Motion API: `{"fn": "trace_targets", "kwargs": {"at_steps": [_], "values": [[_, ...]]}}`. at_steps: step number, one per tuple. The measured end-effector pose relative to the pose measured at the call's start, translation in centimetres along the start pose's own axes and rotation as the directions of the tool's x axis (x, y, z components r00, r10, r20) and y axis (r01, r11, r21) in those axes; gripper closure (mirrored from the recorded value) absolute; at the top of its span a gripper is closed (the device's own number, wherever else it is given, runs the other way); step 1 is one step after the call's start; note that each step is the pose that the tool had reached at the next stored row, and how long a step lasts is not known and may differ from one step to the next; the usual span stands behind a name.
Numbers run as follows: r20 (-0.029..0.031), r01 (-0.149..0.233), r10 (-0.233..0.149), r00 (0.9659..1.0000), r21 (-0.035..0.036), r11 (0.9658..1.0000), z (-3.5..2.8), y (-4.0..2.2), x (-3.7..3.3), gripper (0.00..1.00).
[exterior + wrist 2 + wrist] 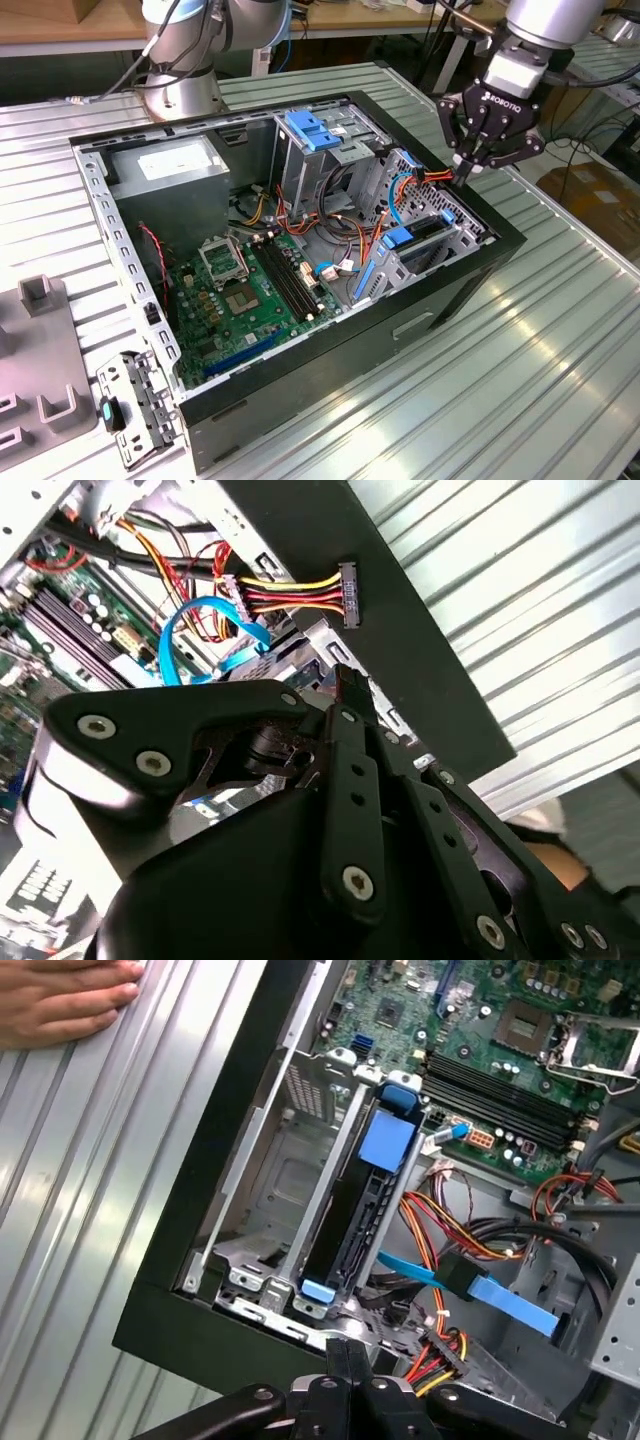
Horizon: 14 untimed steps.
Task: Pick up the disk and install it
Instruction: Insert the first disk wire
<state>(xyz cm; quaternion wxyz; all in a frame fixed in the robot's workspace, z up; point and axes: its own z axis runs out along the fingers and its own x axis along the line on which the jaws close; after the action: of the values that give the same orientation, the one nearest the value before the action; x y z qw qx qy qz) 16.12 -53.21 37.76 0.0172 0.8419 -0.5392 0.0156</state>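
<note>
The disk (372,1192) stands on edge in a slot of the grey drive cage (262,1195) at the case's front corner, with a blue rail along its side and a blue tab on its end. In the exterior view the disk (418,238) sits low in that cage near the case's right wall. My gripper (466,178) hangs just above the case wall beside the cage, fingers together and holding nothing. In both wrist views the gripper (347,1355) (345,677) is shut, close over the cage's edge and a loose power plug (346,595).
The open black computer case (480,270) lies on a ribbed metal table (560,360). A blue data cable (480,1286) and coloured wires (455,1235) run beside the cage. A person's hand (60,1000) rests on the table. A second arm's base (180,90) stands behind the case.
</note>
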Motion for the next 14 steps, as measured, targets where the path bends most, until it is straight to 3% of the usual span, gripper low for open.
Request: {"fn": "trace_targets", "kwargs": {"at_steps": [2,7,8,14], "values": [[-0.0003,0.034,-0.034,0.9994,0.0015,0.9994,0.03,-0.32,0.13,0.89],[-0.0007,0.062,-0.062,0.9981,0.0027,0.9981,0.02,-1.23,0.10,0.89],[-0.0009,0.070,-0.070,0.9975,0.0030,0.9975,0.01,-1.48,0.04,0.81],[-0.0014,0.103,-0.103,0.9947,0.0045,0.9947,-0.02,-2.18,-0.47,0.73]]}}
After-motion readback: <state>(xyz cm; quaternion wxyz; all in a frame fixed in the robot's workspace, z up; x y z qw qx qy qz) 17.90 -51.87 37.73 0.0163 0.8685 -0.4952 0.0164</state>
